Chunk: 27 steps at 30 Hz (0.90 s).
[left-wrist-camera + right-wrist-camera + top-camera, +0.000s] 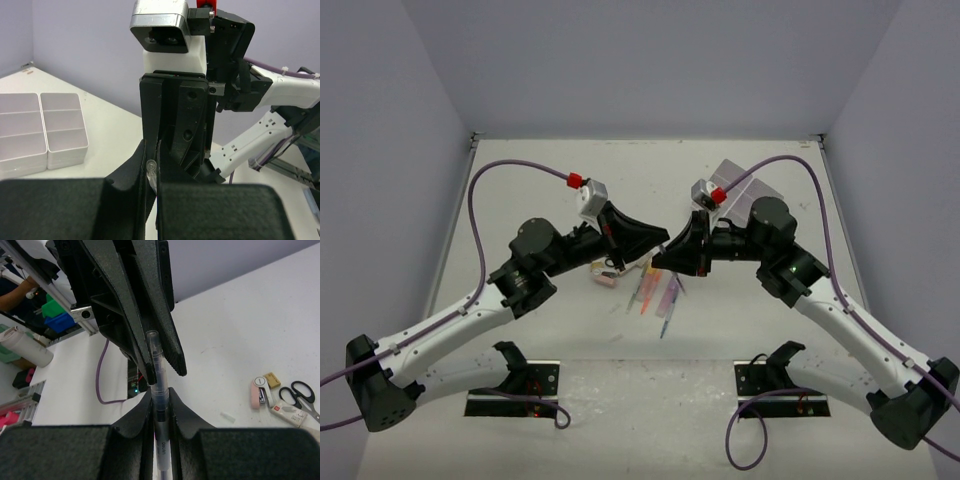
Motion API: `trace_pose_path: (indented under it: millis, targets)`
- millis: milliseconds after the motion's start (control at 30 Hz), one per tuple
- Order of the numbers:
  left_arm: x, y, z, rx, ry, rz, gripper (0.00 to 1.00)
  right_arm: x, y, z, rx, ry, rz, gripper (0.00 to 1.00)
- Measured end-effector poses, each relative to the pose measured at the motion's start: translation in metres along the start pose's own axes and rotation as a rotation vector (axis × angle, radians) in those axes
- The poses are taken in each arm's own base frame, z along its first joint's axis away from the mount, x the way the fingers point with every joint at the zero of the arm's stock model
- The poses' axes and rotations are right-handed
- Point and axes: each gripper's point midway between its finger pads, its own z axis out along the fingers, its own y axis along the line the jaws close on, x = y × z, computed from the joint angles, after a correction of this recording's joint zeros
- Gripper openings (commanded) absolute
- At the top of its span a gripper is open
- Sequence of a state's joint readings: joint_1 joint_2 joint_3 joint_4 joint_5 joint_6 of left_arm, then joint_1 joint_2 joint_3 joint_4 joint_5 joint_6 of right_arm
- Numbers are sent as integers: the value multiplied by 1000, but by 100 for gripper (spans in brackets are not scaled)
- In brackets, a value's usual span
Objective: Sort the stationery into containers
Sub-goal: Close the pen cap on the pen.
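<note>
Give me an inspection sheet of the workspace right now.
Surface: white table, speckled near the arm bases.
Job's things: markers, scissors and erasers loose on the table; white divided containers, visible compartments look empty.
Clutter: small white piece near the erasers.
Grippers: left gripper and right gripper both shut on one clear pen, held between them.
Cables: purple cables arch over both arms, above the table.
Surroundings: plain lilac walls.
</note>
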<state>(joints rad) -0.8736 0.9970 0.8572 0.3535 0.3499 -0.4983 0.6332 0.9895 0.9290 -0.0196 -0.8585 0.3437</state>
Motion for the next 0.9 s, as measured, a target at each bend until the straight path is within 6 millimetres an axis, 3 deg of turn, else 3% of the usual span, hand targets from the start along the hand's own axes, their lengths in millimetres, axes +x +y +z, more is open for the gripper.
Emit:
trace_pose_path:
  millis: [167,233,267,300,367,433,533,900]
  targets:
    - [3,-7,0,17,29,2,0,2,6,-5,-27,-36,-31,0]
    - [0,-9,0,23,28,3,8,-1,7,-6,-29,-49,-45,0]
    - [-1,-10,1,27,27,4,19,-3,8,-7,-31,-55,-51,0]
    - [-2,-11,1,31,25,5,38,-4,9,-7,-32,-60,-57,0]
    - [-4,-13,1,41,25,6,59,-7,9,-9,-26,-70,-62,0]
    - [-4,-15,1,52,26,11,68,-9,5,-11,-7,-80,-58,0]
    - [-5,-18,1,63,26,11,70,-11,-1,-12,17,-89,-48,0]
    - [-4,-19,5,78,22,-3,54,-13,1,-12,13,-98,-38,0]
